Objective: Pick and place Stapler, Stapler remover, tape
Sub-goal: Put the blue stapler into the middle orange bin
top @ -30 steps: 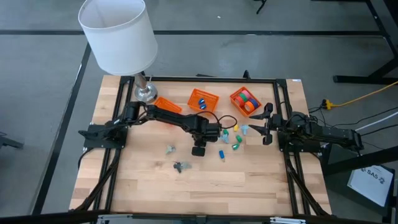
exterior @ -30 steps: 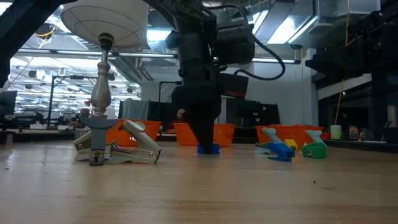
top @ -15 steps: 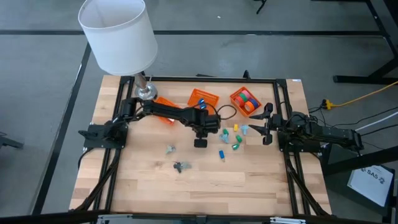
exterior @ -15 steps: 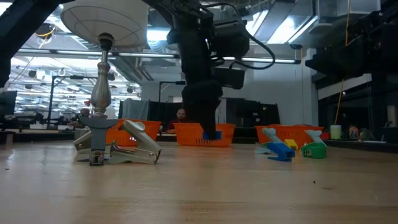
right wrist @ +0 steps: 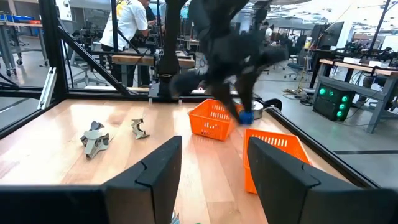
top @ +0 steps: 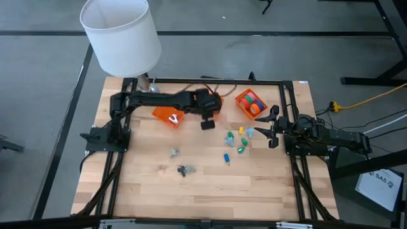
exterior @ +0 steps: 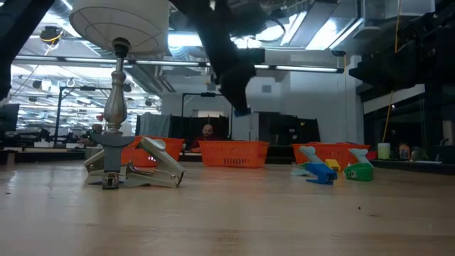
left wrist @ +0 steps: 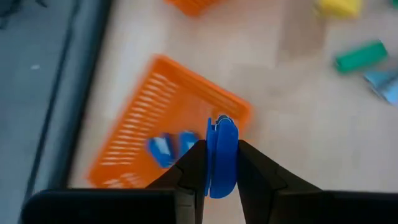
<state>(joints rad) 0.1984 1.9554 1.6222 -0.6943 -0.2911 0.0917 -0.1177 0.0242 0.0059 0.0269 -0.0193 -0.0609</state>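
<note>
My left gripper [top: 206,124] hangs above the table's far middle, shut on a small blue stapler [left wrist: 222,155]. It is also seen in the low view [exterior: 242,112]. Just beyond it stands an orange basket [left wrist: 168,124] with two blue staplers [left wrist: 163,149] inside. Tape rolls [top: 252,102] fill the far-right basket. A basket [top: 168,116] to the left holds a silver piece. Two silver stapler removers [top: 173,152] [top: 185,170] and loose staplers [top: 227,157] [top: 241,149] lie on the wood. My right gripper [top: 274,127] waits open at the right edge. My left gripper pinches the blue stapler's two flat sides [left wrist: 219,177] between its two fingers, edge-on to the wrist camera. The fingers [left wrist: 193,165] slant downward. The stapler is lifted well clear of the table, its metal-tipped end [left wrist: 219,119] pointing away from the gripper.
A lamp with a white shade [top: 121,35] and metal base [top: 147,92] stands at the far left corner. A black frame [top: 280,83] borders the table. A person [right wrist: 130,25] stands beyond the table's left side in the right wrist view. The near third of the wood is bare.
My left gripper has risen from the table with the blue stapler and swung toward the far edge, to above the middle basket's near side. The stapler, which was down at the tabletop, now hangs high and clear.
</note>
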